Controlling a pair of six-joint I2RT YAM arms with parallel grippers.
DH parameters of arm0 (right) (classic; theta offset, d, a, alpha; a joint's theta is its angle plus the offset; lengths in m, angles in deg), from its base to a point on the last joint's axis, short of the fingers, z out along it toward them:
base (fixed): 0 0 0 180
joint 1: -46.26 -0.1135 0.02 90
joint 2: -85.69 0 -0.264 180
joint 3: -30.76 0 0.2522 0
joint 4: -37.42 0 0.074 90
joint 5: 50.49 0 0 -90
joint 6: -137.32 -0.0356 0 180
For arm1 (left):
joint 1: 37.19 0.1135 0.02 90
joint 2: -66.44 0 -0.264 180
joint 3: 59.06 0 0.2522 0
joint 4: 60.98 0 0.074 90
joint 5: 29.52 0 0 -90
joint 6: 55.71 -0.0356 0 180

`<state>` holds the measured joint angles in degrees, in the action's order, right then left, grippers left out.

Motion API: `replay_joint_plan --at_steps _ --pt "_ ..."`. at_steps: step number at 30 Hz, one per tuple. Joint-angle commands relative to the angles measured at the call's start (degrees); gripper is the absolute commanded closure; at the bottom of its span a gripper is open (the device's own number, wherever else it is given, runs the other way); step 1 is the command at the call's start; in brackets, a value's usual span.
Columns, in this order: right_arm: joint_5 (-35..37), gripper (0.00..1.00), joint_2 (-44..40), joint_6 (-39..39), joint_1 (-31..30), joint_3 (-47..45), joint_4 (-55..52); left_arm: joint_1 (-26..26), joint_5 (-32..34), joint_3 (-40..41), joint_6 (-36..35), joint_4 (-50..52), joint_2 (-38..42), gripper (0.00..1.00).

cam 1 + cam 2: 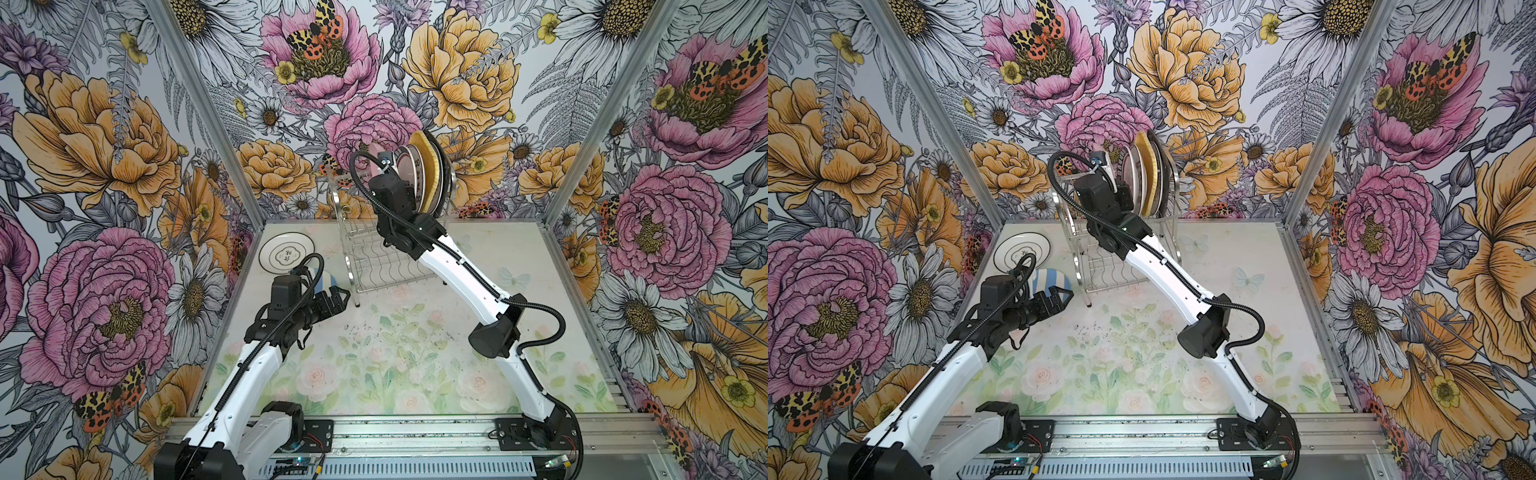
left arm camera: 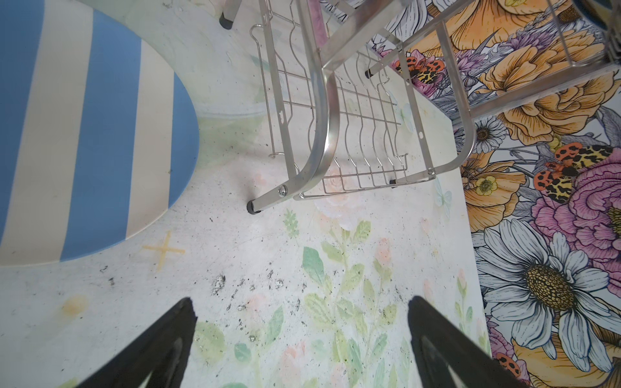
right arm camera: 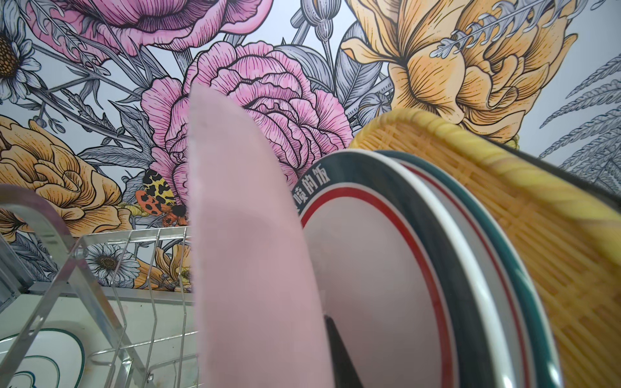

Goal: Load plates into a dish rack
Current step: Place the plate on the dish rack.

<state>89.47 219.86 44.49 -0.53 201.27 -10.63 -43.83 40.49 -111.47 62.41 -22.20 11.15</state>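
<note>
Right pincer (image 1: 409, 192): nearly closed, clamped on the lower edge of one pink plate (image 3: 248, 235), held upright at the upper tier of the single dish rack (image 1: 374, 266), at twelve o'clock on the table (image 1: 540, 332). Cannot tell whether the pink plate sits in a slot. Left pincer (image 2: 302, 302): spread wide, holding nothing, hovering over the tabletop at nine o'clock. Upright in the rack, toward three o'clock from the pink one: two ring-rimmed white plates (image 3: 376, 285) with green and red bands, then one yellow woven-look plate (image 3: 537, 218), then one dark plate (image 1: 441, 166), mostly hidden. Five upright in all, as far as can be counted. Flat on the table: two more. One striped plate (image 2: 100, 134), blue and cream, near the rack's front leg, at eight o'clock from the rack, just beside the left pincer. One white plate with dark rings (image 1: 286, 253), at ten o'clock, in the far corner.
</note>
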Motion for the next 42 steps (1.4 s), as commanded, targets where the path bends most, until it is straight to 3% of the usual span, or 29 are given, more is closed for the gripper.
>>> replay_joint_plan --at_steps 1,39,42 --pt "2.1 1.0 -0.91 2.47 0.03 1.59 3.57 0.48 -0.91 0.86 0.09 -1.23 0.17 0.01" --pt "3.62 1.0 -0.83 4.46 -0.24 -1.93 5.13 0.63 -1.12 0.94 0.33 -1.11 0.97 0.01" --pt "3.42 0.86 -1.01 4.28 -0.28 -2.15 5.19 0.77 -1.23 0.99 0.31 -1.04 1.06 0.01"
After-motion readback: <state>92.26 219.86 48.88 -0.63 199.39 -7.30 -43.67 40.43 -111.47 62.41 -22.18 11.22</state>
